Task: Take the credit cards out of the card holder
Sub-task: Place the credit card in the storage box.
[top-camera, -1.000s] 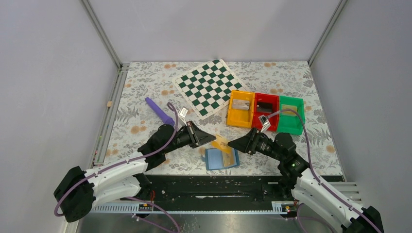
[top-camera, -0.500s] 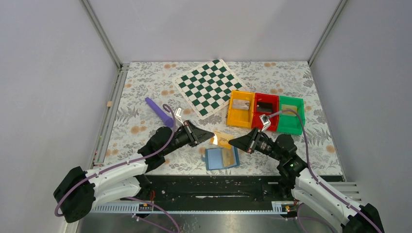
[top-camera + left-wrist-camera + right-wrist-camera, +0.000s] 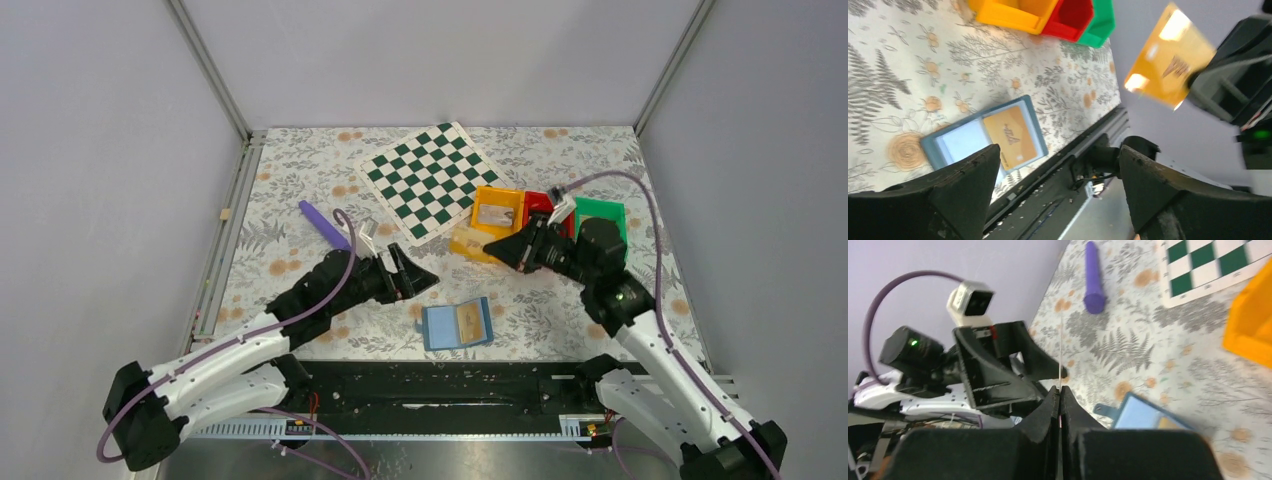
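While my right gripper (image 3: 489, 249) pinched a yellow credit card (image 3: 466, 240) beside the orange bin (image 3: 497, 212), I judged a low, level release best, my left gripper (image 3: 431, 280) gaping wide near the blue card holder (image 3: 440, 326), which held a second card (image 3: 470, 320).

A table (image 3: 300, 170) patterned with grey ferns and orange flowers stands inside plain lilac-grey walls (image 3: 100, 150), evenly lit, with silver metal posts (image 3: 205, 65) rising at its two far corners and a black rail (image 3: 450, 385) along its near edge.
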